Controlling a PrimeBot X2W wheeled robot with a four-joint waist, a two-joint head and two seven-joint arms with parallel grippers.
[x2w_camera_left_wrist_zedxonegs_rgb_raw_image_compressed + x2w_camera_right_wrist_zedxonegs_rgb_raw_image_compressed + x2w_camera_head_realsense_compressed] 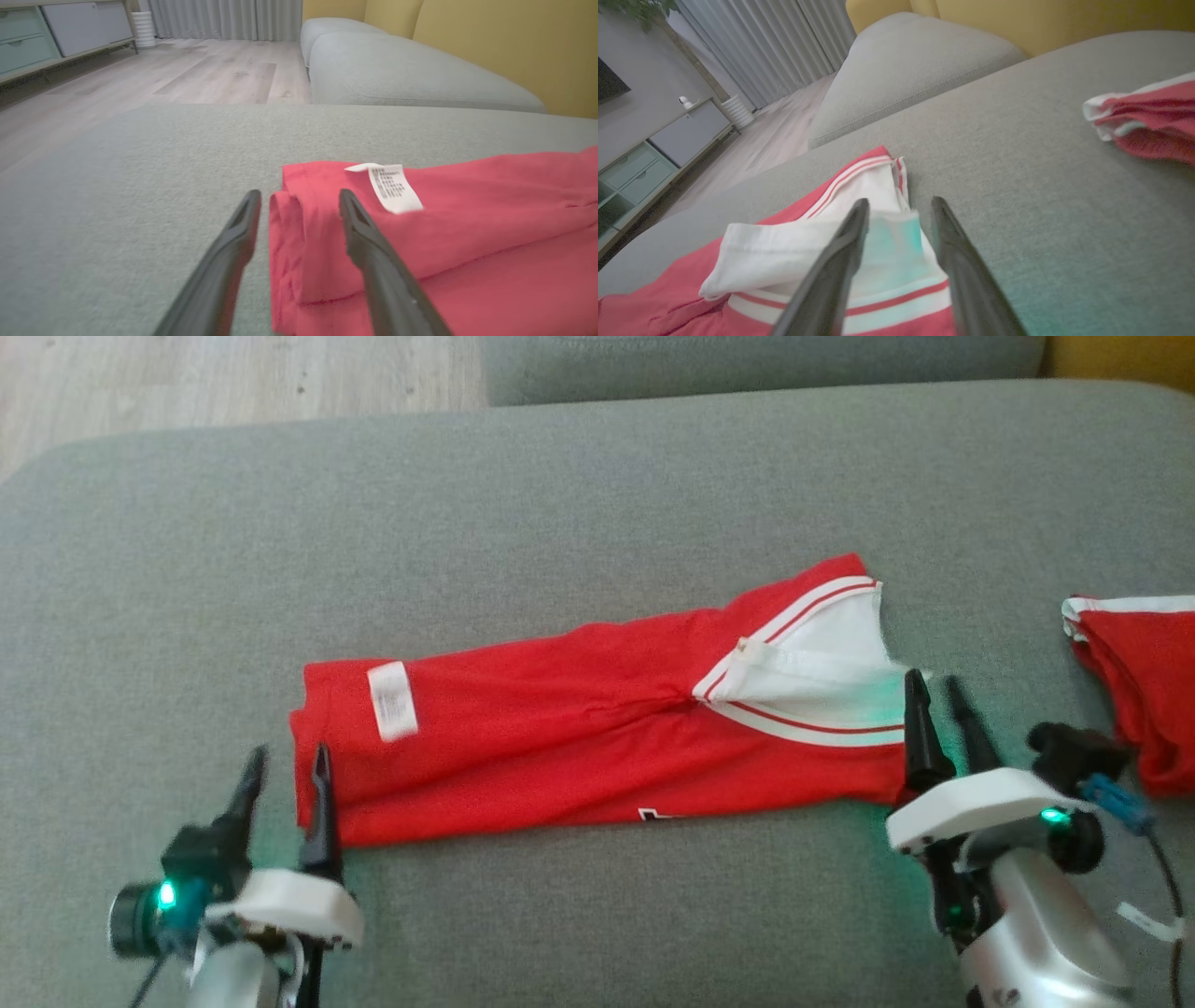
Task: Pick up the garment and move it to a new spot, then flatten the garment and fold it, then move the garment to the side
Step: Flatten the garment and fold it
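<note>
Task thing: your garment [597,737] lies folded in a long strip mid-cushion [560,485], running 9 to 3 o'clock
Writing: the care label [392,702] sits toward the 9 o'clock end; its print is too blurred for you to read
Hem: a white mark [658,815] at 6 o'clock; cut off by the fold
Left arm: your left gripper [289,753] at 8 o'clock; fingers parted astride the garment's corner, clamping nothing
Right arm: your right gripper [934,681] at 3 o'clock; narrowly parted at the white panel [831,663]
Edge: a red-and-white cloth [1144,681] at 3 o'clock; cropped
</note>
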